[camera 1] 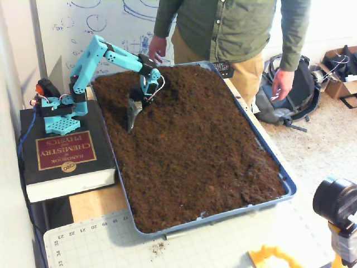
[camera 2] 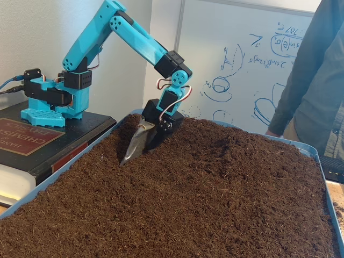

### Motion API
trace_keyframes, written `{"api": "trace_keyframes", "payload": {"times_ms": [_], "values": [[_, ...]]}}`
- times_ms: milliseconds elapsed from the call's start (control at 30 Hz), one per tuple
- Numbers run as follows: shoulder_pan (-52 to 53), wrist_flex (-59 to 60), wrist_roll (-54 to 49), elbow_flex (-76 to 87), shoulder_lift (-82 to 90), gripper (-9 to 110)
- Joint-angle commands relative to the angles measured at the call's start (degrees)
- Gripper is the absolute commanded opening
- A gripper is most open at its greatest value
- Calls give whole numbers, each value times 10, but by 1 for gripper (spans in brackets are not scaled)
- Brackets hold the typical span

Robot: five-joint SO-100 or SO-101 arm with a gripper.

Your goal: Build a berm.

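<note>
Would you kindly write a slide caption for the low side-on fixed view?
Blue arm's scoop-like end effector digs its tip into the soil near the tray's left edge.

My claw (camera 2: 133,150) wears a scoop blade, its tip sunk in soil, so I cannot tell how its jaws stand. The man (camera 1: 234,33) is cut off below the shoulders.

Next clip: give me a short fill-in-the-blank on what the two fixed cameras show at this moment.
1. The arm's base stands on a thick ____.
2. The scoop on the arm has its tip down in the ____.
3. The tray holding the soil is ____ in colour.
4. Behind the tray stands a ____ in a green shirt.

Missing words: book; soil; blue; person
</note>
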Motion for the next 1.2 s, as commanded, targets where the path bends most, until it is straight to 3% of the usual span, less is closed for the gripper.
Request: {"api": "trace_keyframes", "payload": {"times_ms": [0, 533, 1167], "values": [[-4, -18, -9, -81, -18, 1], [1, -18, -68, -415, -143, 1], [13, -10, -104, -551, -135, 1]]}}
